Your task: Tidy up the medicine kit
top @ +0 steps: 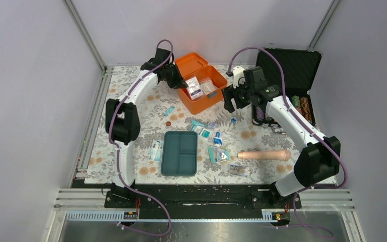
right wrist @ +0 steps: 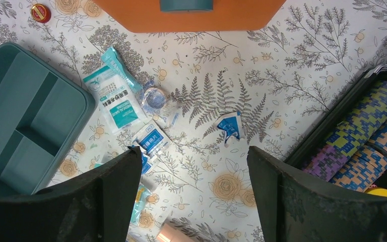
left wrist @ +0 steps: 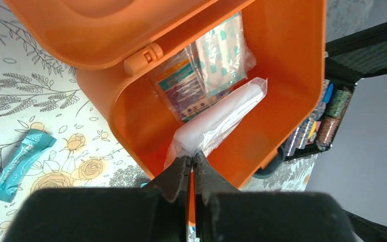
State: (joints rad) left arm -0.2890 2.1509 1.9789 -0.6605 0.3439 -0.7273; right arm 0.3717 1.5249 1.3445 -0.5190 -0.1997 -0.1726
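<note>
Left gripper: fingers pressed together, pinching the near corner of a clear bag. It is at the left rim of the orange box.
Clear bag: holds a flat white packet with a blue printed label. It lies slantwise inside the box and its far end touches the flat packets there.
Flat packets: printed, overlapping one another, on the box floor beside the bag.
Lid: open, swung back behind the box.
Orange box, position: on the floral cloth, toward the far side.
Right gripper: fingers spread wide, nothing between them. It hangs above the cloth just right of the box, not touching it.
Blue-and-white sachet: on the cloth below the right gripper's gap, in front of the box's right corner.
Latch: grey-teal, on the box's front wall.
Insert tray: teal, three compartments, out of the box and flat on the cloth in front of it, well apart.
White-and-teal packets: scattered loose in front of the box, several between the box and the tray.
Teal sachet: on the cloth off the box's front left corner.
Red disc: small, in front of the box's left corner.
Black case: open, right of the box, with poker chips in rows.
Beige cylinder: lying on its side, front-right of the box, well apart.
</note>
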